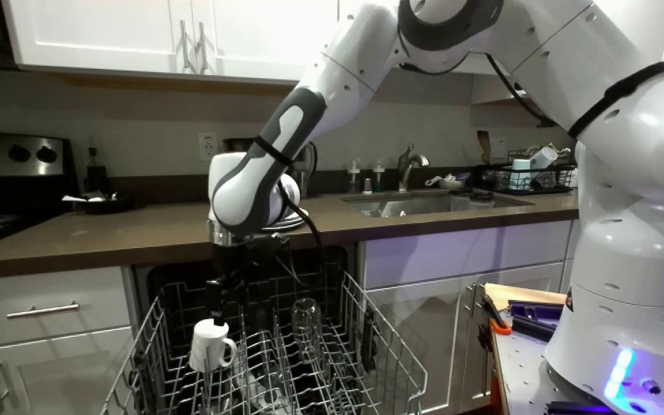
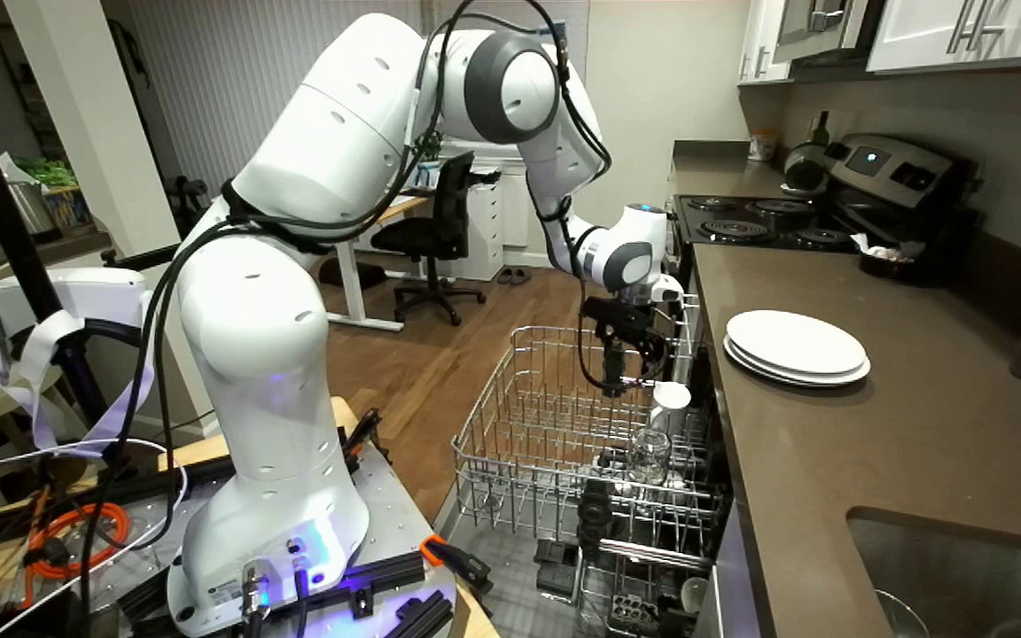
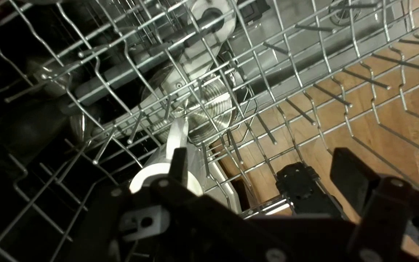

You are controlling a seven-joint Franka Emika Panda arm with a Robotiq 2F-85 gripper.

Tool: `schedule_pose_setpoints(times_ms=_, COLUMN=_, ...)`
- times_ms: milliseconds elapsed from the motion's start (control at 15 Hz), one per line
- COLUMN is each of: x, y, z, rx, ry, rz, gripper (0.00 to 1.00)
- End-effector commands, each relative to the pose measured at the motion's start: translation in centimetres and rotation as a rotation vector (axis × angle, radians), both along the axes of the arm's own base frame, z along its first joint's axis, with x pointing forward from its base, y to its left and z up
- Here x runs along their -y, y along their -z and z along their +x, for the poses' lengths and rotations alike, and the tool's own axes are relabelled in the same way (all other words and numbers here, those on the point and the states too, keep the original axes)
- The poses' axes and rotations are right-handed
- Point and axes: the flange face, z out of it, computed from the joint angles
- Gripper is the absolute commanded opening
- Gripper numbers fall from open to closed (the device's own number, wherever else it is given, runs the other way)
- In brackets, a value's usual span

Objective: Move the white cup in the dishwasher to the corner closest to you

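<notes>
The cup (image 1: 205,350) stands in the wire rack (image 1: 387,325) of the dishwasher (image 1: 177,272), nearer to the inner end of the rack than to its pulled-out end. In an exterior view its handle (image 1: 231,353) points to the side where a clear glass (image 1: 307,323) stands, and tines are between them. The mouth of the cup is down. The gripper (image 3: 262,160) hangs just over the cup, directed downward, and its two fingers (image 3: 353,178) are spread wide apart. In the wrist view one finger covers a part of the cup, while the other is well to the side; whether the first one touches the cup, I cannot tell. Through the wires the wooden floor (image 3: 418,133) is seen. The arm (image 2: 245,354) reaches over from a table (image 1: 525,369) near the rack. Behind the rack runs the counter (image 2: 900,425), with a small stack of white plates (image 2: 796,344) on it. The sink (image 2: 945,536) is set into this counter, and the stove (image 2: 776,232) adjoins it.
</notes>
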Motion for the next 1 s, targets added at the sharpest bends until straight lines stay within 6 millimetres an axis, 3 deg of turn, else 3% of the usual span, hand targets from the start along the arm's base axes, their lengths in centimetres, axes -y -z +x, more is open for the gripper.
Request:
schedule_pose_setpoints(times_ms=0, x=0.7, y=3.0, z=2.3, rx=0.089, ry=-0.007, rz=0.018, gripper=1.0)
schedule_pose_setpoints(times_ms=400, x=2.6, y=5.8, z=4.3, rx=0.141, ry=0.027, rz=0.073, gripper=1.0)
schedule_pose_setpoints(times_ms=467, x=2.9, y=6.2, z=4.5, rx=0.142, ry=0.029, rz=0.082, gripper=0.87)
schedule_pose_setpoints(times_ms=800, x=3.6, y=7.7, z=5.2, rx=0.125, ry=0.049, rz=0.116, gripper=1.0)
schedule_pose_setpoints(times_ms=867, x=3.6, y=8.0, z=5.3, rx=0.123, ry=0.052, rz=0.117, gripper=0.97)
schedule_pose_setpoints(times_ms=933, x=3.6, y=8.3, z=5.4, rx=0.122, ry=0.055, rz=0.12, gripper=0.79)
